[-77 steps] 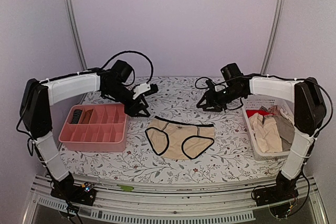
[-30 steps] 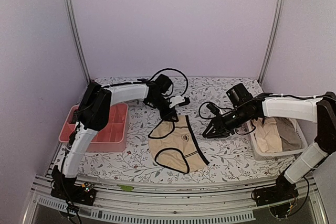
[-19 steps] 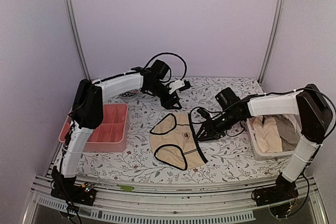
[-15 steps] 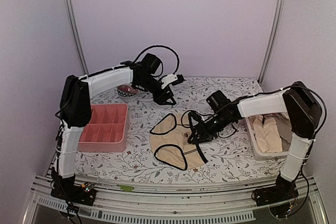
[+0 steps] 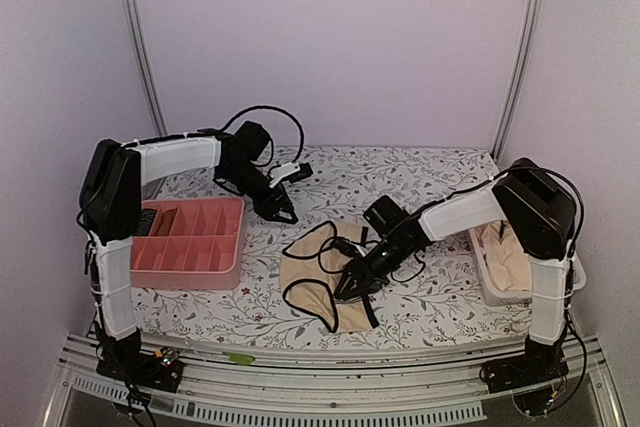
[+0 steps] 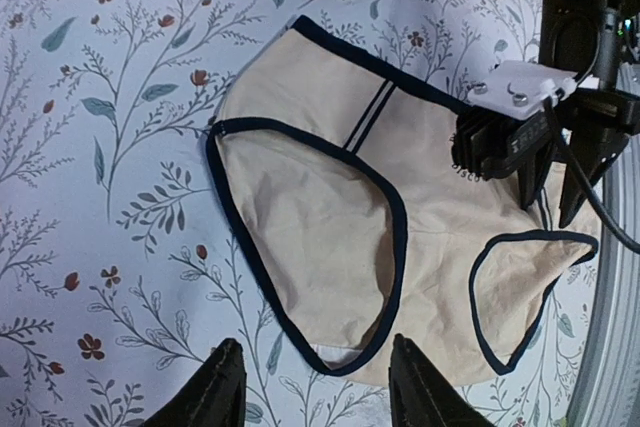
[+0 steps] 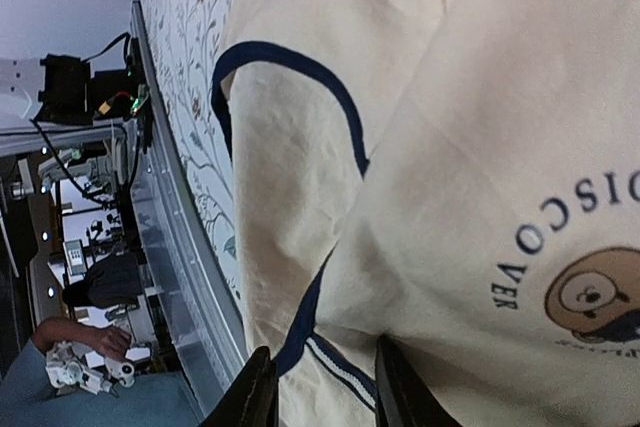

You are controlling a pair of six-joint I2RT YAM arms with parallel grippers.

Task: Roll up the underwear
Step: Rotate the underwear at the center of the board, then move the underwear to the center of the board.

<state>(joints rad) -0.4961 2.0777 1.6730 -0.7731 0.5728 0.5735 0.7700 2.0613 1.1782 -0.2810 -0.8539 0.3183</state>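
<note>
A beige underwear with black trim lies spread nearly flat on the flowered table. My right gripper is low on its right part. In the right wrist view the striped waistband of the underwear runs between the fingers of the right gripper, which is part open over that cloth. My left gripper hangs open above the table between the tray and the garment. In the left wrist view the left gripper has nothing between its fingers, and the underwear lies just ahead with the right gripper on its far side.
A pink divided tray stands at the left, with a dark rolled item in one back compartment. A white basket holding beige cloths sits at the right edge. The table's metal front rail runs close below the underwear.
The left arm swung back to the left, toward the tray. The right gripper moved left and nearer across the underwear, which has turned but still lies spread out.
</note>
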